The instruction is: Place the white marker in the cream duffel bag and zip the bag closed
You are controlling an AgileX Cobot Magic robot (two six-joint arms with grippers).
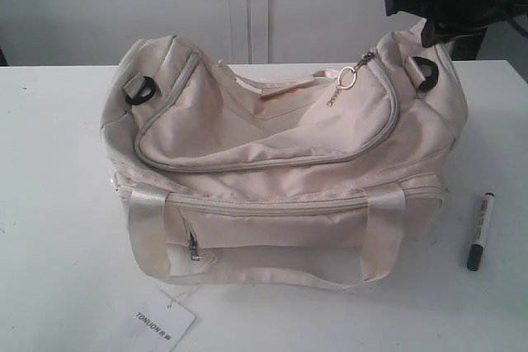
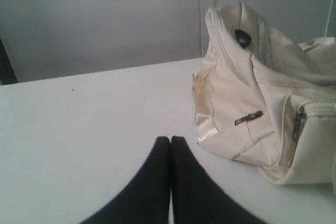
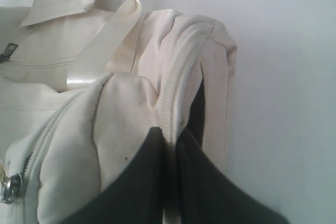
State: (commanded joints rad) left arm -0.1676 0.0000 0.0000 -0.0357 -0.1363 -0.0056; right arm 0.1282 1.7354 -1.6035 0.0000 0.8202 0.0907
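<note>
One cream duffel bag [image 1: 280, 162] is sitting on the white table [image 1: 49, 204]. One white marker [image 1: 480, 231] is lying on the table outside the bag, just off its right end toward the front, and it is touching nothing. One paper tag [image 1: 165, 323] is lying in front of the bag, by its left front corner.

Two black rings are showing on the bag's top, a left D-ring [image 1: 139, 90] and a right D-ring [image 1: 425, 73]. One gold chain pull [image 1: 346, 80] is hanging at the right end of the curved top zipper. One front handle strap [image 1: 147, 228] is drooping over the bag's front face. The bag's inside is hidden from where I am standing, so I cannot tell what it is holding.

Two grippers are working here. The left gripper [image 2: 170, 141] is held well up over the table beside the bag's left end, with its fingers pressed together on nothing. The right gripper [image 3: 169, 136] is at the bag's right end, its fingers pinching narrowly on the zipper seam there.
</note>
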